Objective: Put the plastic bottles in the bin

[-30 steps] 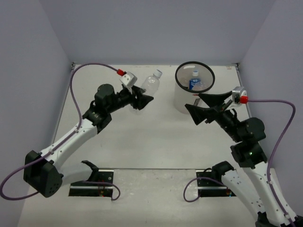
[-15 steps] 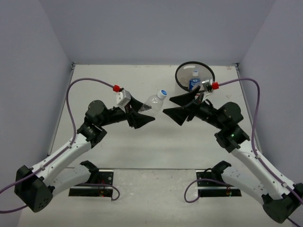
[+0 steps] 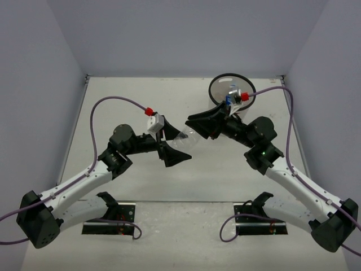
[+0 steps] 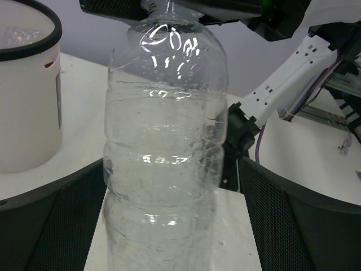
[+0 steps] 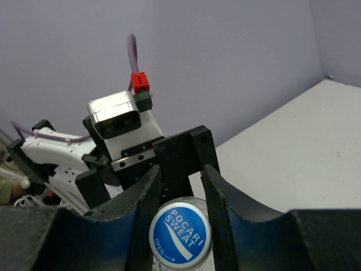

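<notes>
Above the pale surface, a clear bottle hung short of the bin (one blue-labelled bottle already inside). Right pincer clenched its cap; left pincer stood released around it.

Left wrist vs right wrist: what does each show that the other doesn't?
Only left wrist: the ribbed body of the clear bottle, and the white bin. Only right wrist: the blue cap reading POCARI SWEAT, and the left arm's purple cable. Both: that bottle, the right gripper shut at its cap end, the left gripper open around it.
</notes>
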You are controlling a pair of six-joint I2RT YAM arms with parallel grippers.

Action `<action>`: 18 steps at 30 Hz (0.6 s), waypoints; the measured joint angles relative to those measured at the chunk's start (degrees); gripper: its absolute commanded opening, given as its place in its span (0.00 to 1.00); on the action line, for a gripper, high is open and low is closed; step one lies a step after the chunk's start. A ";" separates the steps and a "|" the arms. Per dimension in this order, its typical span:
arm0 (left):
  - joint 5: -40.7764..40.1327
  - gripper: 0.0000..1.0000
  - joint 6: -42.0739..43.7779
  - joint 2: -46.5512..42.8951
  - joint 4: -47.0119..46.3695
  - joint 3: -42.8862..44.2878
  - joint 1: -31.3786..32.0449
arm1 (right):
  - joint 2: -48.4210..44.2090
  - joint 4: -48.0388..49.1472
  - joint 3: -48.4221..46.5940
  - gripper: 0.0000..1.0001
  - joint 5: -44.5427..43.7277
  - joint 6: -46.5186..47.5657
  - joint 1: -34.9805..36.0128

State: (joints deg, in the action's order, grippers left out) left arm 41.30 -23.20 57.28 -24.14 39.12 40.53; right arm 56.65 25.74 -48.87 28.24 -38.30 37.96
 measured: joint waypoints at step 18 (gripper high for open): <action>-28.12 1.00 8.07 -8.96 20.59 2.36 0.11 | -2.29 -21.93 -22.86 0.00 -40.33 22.61 -4.10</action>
State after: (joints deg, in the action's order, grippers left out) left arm 13.18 -15.13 48.31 -3.55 41.47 40.64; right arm 54.36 3.81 -71.73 -12.09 -15.69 33.86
